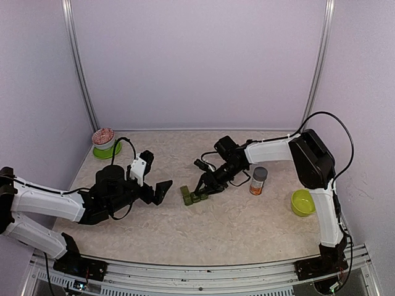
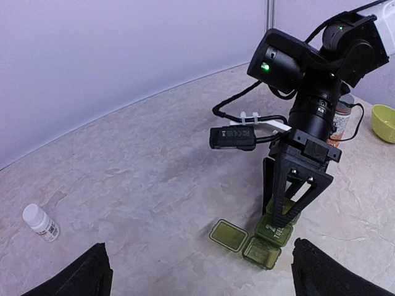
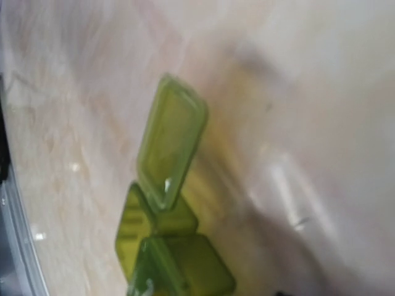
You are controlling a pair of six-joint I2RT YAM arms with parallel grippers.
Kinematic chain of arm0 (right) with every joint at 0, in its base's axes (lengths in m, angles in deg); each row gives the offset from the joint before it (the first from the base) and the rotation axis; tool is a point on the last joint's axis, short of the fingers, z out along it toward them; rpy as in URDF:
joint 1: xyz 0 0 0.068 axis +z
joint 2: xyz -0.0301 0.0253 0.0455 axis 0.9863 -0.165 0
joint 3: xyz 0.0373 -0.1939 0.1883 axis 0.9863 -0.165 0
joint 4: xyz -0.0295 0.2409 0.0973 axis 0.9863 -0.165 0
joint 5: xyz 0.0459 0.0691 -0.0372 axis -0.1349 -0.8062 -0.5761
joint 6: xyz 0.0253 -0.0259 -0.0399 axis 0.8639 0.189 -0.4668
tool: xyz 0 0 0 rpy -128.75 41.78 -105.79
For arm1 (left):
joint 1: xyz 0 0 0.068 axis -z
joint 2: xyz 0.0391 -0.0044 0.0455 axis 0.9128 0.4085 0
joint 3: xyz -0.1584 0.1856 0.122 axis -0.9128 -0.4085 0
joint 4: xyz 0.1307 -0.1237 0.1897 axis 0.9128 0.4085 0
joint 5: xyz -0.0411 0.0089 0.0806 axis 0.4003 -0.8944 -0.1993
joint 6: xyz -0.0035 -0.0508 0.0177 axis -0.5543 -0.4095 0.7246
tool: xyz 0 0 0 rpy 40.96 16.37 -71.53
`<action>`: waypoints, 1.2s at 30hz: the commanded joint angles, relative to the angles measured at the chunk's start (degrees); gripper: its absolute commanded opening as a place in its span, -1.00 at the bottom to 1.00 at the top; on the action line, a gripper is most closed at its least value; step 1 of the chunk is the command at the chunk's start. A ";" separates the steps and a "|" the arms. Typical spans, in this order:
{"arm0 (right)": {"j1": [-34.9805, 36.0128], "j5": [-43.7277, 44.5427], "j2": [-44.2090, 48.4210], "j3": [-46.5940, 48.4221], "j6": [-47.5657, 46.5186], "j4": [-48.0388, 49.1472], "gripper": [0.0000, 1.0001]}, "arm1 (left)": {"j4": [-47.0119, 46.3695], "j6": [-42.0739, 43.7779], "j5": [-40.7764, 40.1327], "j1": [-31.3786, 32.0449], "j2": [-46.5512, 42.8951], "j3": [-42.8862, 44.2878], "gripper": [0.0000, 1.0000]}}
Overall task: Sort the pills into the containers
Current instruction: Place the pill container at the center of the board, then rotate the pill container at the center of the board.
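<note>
Cannot read the label on the small white bottle (image 2: 42, 223) from the left wrist view: too small. See only the dark tips of the left gripper (image 2: 200, 262) jaws there, cut off by the bottom edge. Lose the far compartment of the containers (image 2: 262, 253) behind the right gripper (image 2: 276, 219). Catch only part of the pill bottle (image 2: 343, 126) behind that arm, and part of the lime bowl (image 2: 384, 122) at the right edge. Find the right wrist view blurred all over, containers cut at its bottom edge.

A lab test cell: plain pale walls (image 1: 197, 61), aluminium frame posts (image 1: 79, 68) and a stone-patterned table (image 1: 247, 228).
</note>
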 commanded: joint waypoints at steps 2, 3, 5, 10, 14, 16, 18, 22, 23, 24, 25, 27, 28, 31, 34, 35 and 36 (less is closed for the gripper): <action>-0.79 4.06 1.42 2.92 -2.95 -2.95 0.15 | -1.67 -0.60 0.93 0.33 0.64 -0.51 0.97; -0.84 4.86 1.66 3.09 -3.29 -3.31 0.18 | -1.71 -0.63 0.89 0.33 0.68 -0.49 0.98; -0.95 7.11 2.26 3.20 -3.88 -3.75 0.21 | -1.59 -0.50 0.81 0.33 0.56 -0.55 0.98; -0.98 12.30 3.82 3.32 -5.41 -5.87 0.32 | -1.45 -0.29 0.54 0.33 0.61 -0.58 0.98; -0.99 14.76 6.43 1.99 -5.52 -5.35 0.40 | -1.58 -0.48 0.58 0.33 0.85 -0.67 0.98; -0.97 14.57 8.07 0.79 -5.46 -4.45 0.41 | -1.68 -0.69 0.58 0.33 0.95 -0.68 0.98; -0.99 11.80 10.00 -1.04 -5.26 -2.55 0.40 | -1.67 -0.75 0.58 0.33 0.91 -0.83 0.97; -0.97 2.99 13.02 -6.03 -1.77 4.18 0.22 | -1.93 -0.74 0.46 0.33 0.94 -0.98 0.98; -0.97 1.12 13.34 -6.96 -0.85 5.48 0.14 | -2.01 -0.76 0.51 0.33 0.95 -0.91 0.98; -1.02 -0.41 13.47 -7.72 -0.02 6.33 0.05 | -2.11 -0.84 0.54 0.38 0.95 -0.90 0.98; -0.98 -1.01 13.63 -8.46 0.72 6.87 -0.02 | -2.11 -0.86 0.60 0.42 0.96 -0.84 0.98; -0.91 -0.98 14.24 -11.02 1.85 7.95 -0.14 | -1.91 -0.80 0.59 0.49 0.82 -0.71 0.97; -0.77 -0.27 14.68 -12.04 1.54 8.02 -0.16 | -1.67 -0.78 0.54 0.51 0.64 -0.69 0.98; -0.23 4.21 15.37 -13.98 -0.29 5.92 -0.19 | -1.19 -0.63 0.03 0.51 0.18 -0.78 0.97; 0.42 5.35 15.53 -15.90 -0.98 5.35 -0.20 | -1.06 -0.63 -0.13 0.51 0.05 -0.74 0.97; 0.62 5.59 15.52 -16.48 -0.96 5.64 -0.20 | -1.04 -0.61 -0.16 0.55 0.11 -0.63 0.98; 0.91 5.81 15.44 -16.93 -0.99 5.86 -0.20 | -1.05 -0.67 -0.07 0.56 0.18 -0.60 0.98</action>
